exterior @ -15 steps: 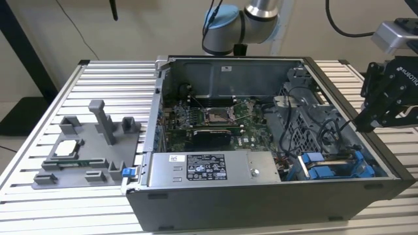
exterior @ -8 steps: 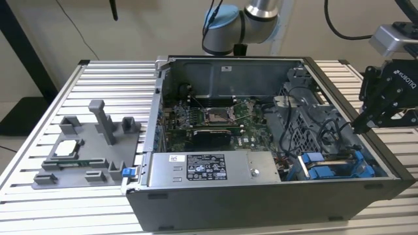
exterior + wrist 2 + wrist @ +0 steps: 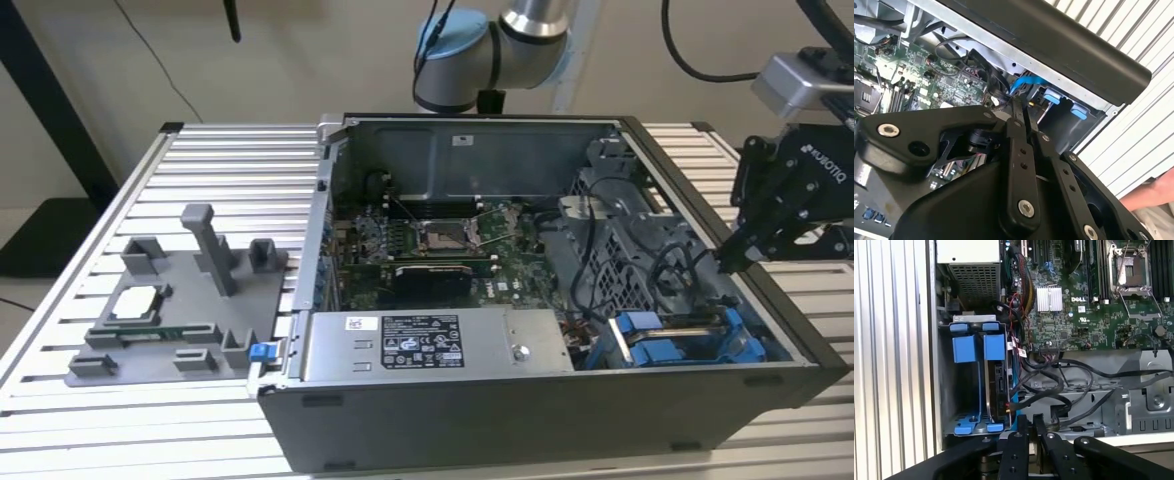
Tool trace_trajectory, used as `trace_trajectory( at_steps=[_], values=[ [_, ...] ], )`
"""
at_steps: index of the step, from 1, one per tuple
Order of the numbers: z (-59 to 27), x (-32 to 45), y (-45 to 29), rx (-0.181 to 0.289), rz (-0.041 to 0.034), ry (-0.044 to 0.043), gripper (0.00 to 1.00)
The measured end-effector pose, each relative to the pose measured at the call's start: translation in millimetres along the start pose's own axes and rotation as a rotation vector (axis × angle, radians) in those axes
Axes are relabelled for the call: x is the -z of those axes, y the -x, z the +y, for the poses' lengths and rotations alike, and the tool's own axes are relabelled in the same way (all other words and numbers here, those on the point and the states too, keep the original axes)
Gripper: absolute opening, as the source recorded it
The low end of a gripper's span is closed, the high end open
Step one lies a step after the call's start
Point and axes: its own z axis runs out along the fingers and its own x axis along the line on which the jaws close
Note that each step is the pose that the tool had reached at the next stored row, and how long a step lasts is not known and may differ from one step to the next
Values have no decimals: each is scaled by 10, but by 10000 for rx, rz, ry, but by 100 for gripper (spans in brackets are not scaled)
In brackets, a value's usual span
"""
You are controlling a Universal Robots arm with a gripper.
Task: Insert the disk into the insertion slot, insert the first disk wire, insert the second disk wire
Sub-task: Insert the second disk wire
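Hanging over the computer case (image 3: 534,415) wall nearest the bench (image 3: 214,160) edge at the exterior view's right, the gripper (image 3: 729,264) has its fingers pressed narrowly together, with a thin black cable held between them. Near its tips but not touching them, the disk (image 3: 999,387) stands on edge in its blue carrier inside the insertion slot (image 3: 948,405). Beside the slot are tangled black cables (image 3: 1054,385) and the motherboard (image 3: 1079,310).

We see black cables (image 3: 1054,385) tangled just beside the insertion slot (image 3: 946,390), case wall (image 3: 931,340) on its other side, open above
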Motion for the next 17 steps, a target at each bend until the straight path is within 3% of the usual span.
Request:
trace_trajectory(
  at_steps=[5,17],
  values=[
    [30,30,1,5,-106,8,0],
    [207,263,9,-17,-248,24,0]
  ],
)
